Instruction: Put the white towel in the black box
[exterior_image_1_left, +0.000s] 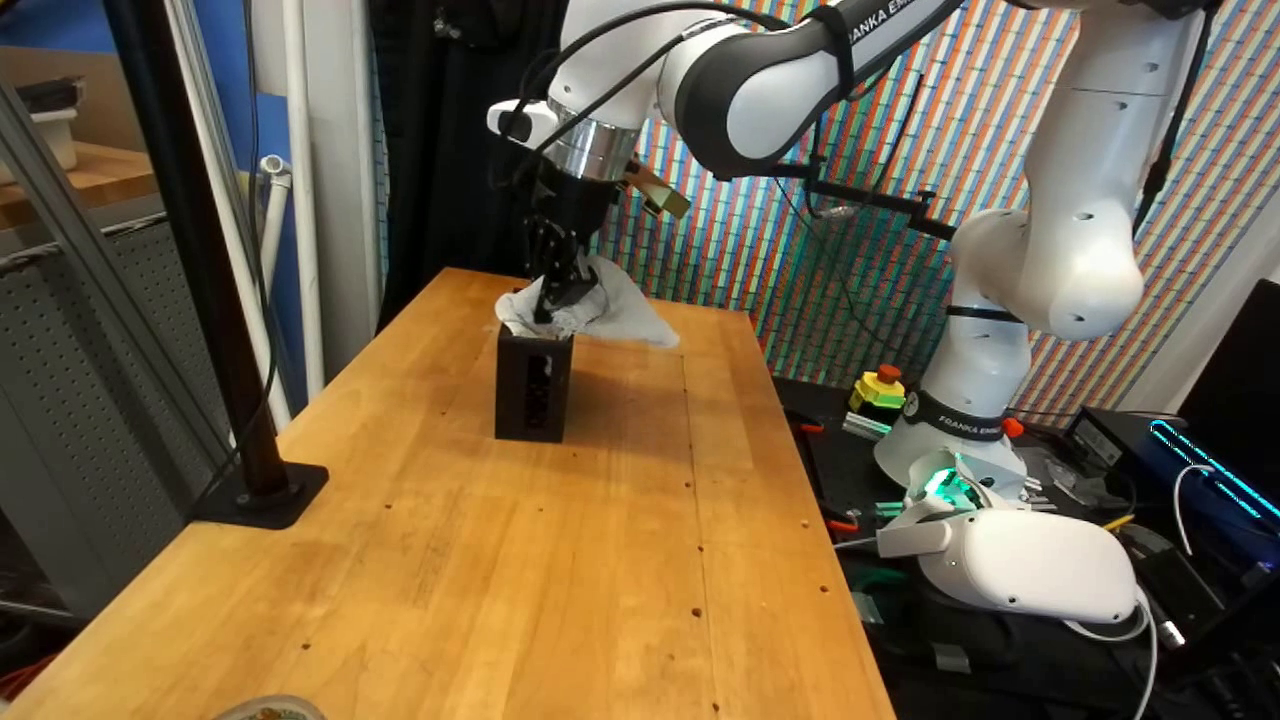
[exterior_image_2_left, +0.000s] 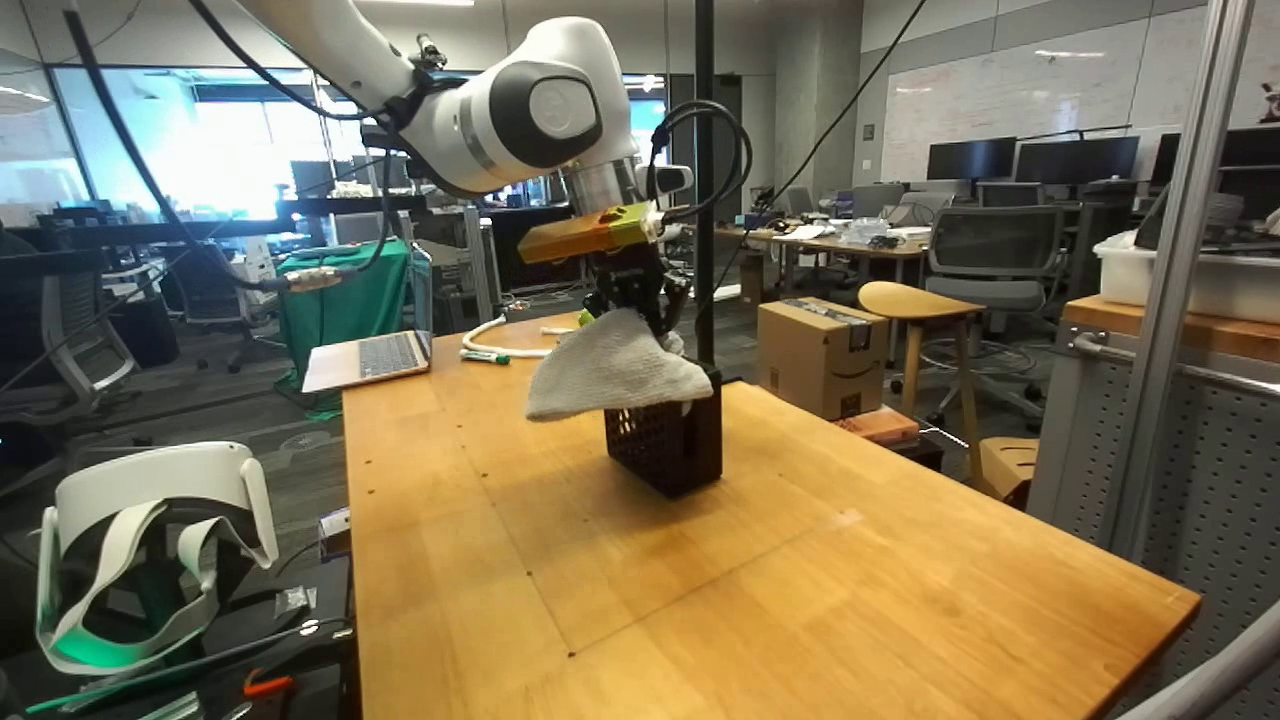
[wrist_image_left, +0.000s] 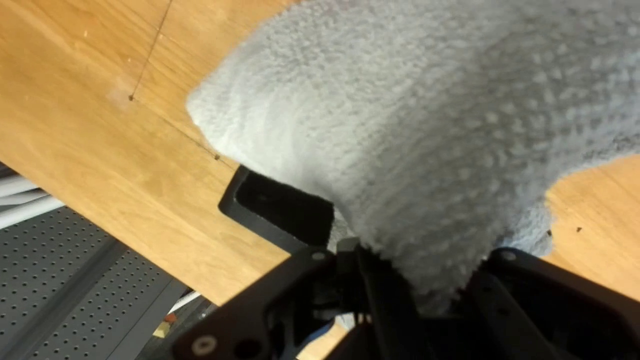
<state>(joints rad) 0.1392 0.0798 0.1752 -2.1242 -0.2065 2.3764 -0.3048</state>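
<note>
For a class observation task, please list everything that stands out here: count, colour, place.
Table: 1, light wood, centre of both exterior views
Black box: 1, black, on the table
White towel: 1, off-white, over the box's top
Post: 1, black, at the table's edge
Laptop: 1, silver, near the table's corner
Headset: 1, white, beside the table
Emergency button: 1, red and yellow, beside the table
Stool: 1, light wood, beyond the table
Robot arm: 1, white and black, over the table
Claw: 1, black, gripping the towel over the box

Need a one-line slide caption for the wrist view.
White towel held in the gripper, with only part of the open black box showing on the wooden table.
</note>
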